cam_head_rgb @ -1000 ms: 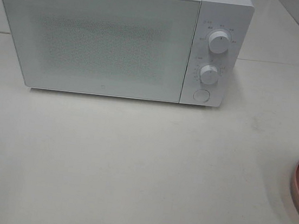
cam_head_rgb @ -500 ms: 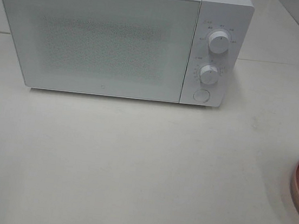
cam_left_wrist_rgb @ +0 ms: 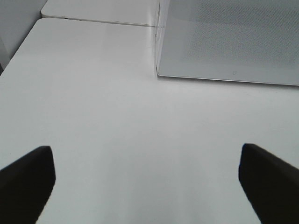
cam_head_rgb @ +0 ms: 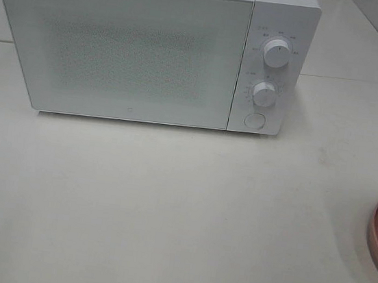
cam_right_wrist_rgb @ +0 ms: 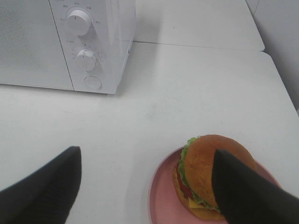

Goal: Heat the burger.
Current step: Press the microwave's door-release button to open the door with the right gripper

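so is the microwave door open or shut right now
Shut: the microwave door lies flush beside the control panel with no interior showing, and the burger sits outside on its pink plate.

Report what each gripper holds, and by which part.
Nothing is held. The left gripper is open and empty; the right gripper is open near the burger, not gripping it.
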